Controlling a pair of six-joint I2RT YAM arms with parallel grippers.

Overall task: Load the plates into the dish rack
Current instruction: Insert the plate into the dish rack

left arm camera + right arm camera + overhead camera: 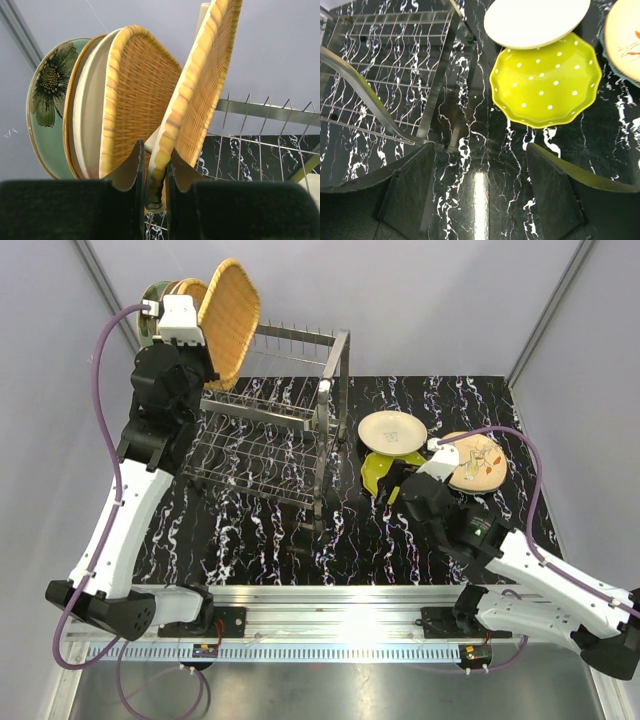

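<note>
Left end effector [154, 162] is pinched narrow on the bottom rim of an orange wicker plate [202, 95]. I've got it standing on edge and tilted a bit, since that's the only way it'll drop between the prongs. It sits above the left end of the dish rack [270, 425], over the far left corner of the desk [250, 550]. Right beside it three plates stand upright, packed close: a second wicker plate [137, 95], a pale plate [90, 115] and a mint-green flower plate [47, 95]. They look slotted into the top tier, though I can't see their bottom edges. I'd guess the held one goes in the next gap, and the tilt needs straightening so it doesn't knock its neighbour.

Right end effector [480, 155] is spread wide with nothing in it, hanging high over bare desk between the rack's right end and the loose plates. The lime dotted plate [545, 80] is just ahead of it, lying flat. The cream plate [535, 20] overlaps its far edge, so cream probably has to come off first. The beige floral plate [475, 462] lies flat nearer the right edge. Flat plates on a slick top are awkward to get fingers under, hence the wide jaws, I reckon.
</note>
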